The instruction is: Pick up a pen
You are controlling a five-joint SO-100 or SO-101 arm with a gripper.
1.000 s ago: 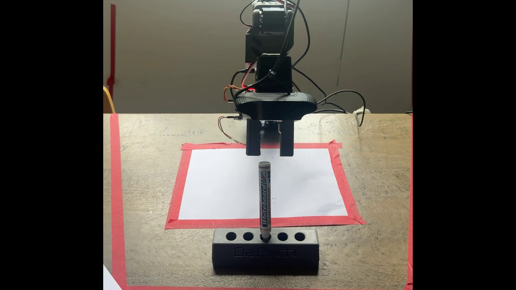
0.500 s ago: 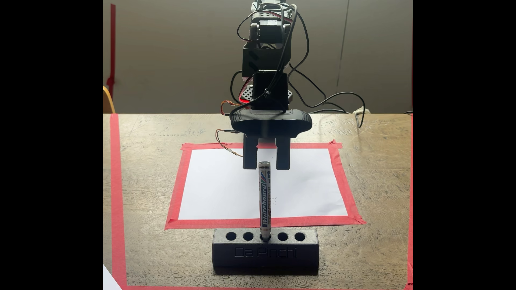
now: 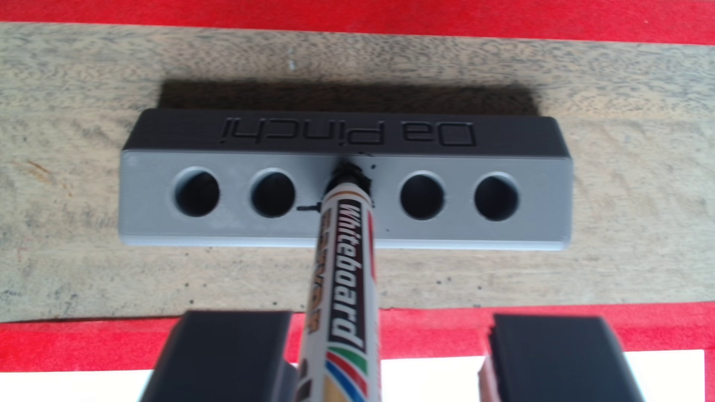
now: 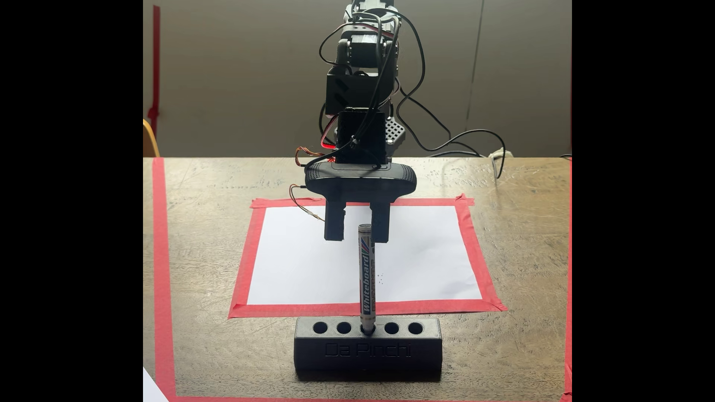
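Observation:
The pen [image 4: 366, 278] stands upright with its tip in the middle hole of a black holder [image 4: 367, 351] marked "Da Pinchi". My gripper [image 4: 357, 239] hangs open at the pen's upper end, fingers pointing down. In the fixed view my left finger [image 4: 380, 232] partly covers the pen's top and my right finger [image 4: 334, 230] stands clear of it. In the wrist view the pen [image 3: 344, 278] rises from the holder [image 3: 541, 232] and passes between the fingers of the gripper [image 3: 392, 317], close to the left finger [image 3: 228, 348]. Nothing is gripped.
A white sheet [image 4: 309, 263] framed in red tape [image 4: 247, 263] lies behind the holder on the wooden table [image 4: 514, 348]. Red tape [image 4: 162, 270] also runs along the table's left side. The holder's other holes [image 3: 421, 195] are empty. Cables [image 4: 479, 135] trail at the back right.
The gripper has come down and shifted left in the fixed view. Its fingers were above the pen's top a second ago and now reach down beside it. The pen has not moved.

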